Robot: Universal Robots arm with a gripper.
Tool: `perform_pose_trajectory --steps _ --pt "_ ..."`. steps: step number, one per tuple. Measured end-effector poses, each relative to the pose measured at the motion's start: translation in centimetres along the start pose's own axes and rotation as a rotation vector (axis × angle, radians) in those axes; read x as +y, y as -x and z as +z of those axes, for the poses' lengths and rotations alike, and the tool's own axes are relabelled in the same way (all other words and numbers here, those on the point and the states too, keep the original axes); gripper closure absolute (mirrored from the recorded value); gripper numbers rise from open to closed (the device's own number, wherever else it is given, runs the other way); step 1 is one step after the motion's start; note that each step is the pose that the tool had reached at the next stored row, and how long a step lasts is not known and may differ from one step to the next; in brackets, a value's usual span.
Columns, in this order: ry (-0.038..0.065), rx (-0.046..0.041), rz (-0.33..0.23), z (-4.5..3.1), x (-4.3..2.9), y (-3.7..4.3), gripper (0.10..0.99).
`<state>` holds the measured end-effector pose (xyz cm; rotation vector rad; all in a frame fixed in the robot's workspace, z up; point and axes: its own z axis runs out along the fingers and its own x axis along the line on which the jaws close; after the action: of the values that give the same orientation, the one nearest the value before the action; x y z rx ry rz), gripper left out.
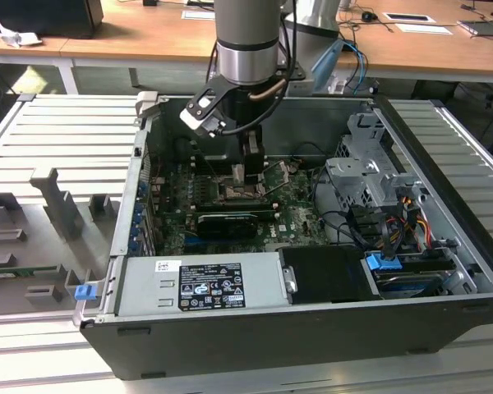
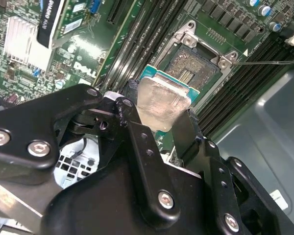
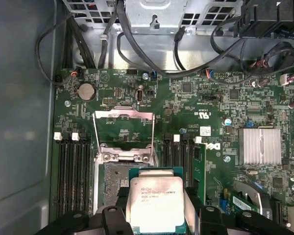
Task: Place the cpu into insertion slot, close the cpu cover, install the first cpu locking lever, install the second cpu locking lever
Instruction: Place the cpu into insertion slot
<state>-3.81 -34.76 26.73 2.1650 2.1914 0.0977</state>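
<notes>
One claw (image 2: 160, 116) is clamped on the chip (image 3: 156, 203), holding it just above the socket (image 2: 198, 61); the metal cover (image 3: 123, 113) stands swung open at the socket's edge.

The exterior view stands off my arm (image 1: 246, 33), high in front of the open computer case (image 1: 230, 353), looking down into it from some way back. The first wrist view looks steeply down on the motherboard (image 3: 196, 107) from close by. The second wrist view sits nearer still, slanting past my gripper (image 2: 159, 112). Both wrist views share the cpu (image 3: 156, 200) (image 2: 161, 100), the insertion slot (image 3: 115, 178) (image 2: 193, 73) and the memory slots (image 3: 73, 166).
</notes>
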Motion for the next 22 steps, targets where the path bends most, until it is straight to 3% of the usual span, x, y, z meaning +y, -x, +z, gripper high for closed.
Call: perform_pose_trajectory --steps 4,11,22 --pt "0.000 0.0000 0.000 0.89 -0.30 -0.32 0.561" --pt "0.000 0.0002 0.000 1.82 -0.51 -1.27 0.561" --pt "0.000 0.0000 0.000 3.18 -0.96 -1.81 0.561"
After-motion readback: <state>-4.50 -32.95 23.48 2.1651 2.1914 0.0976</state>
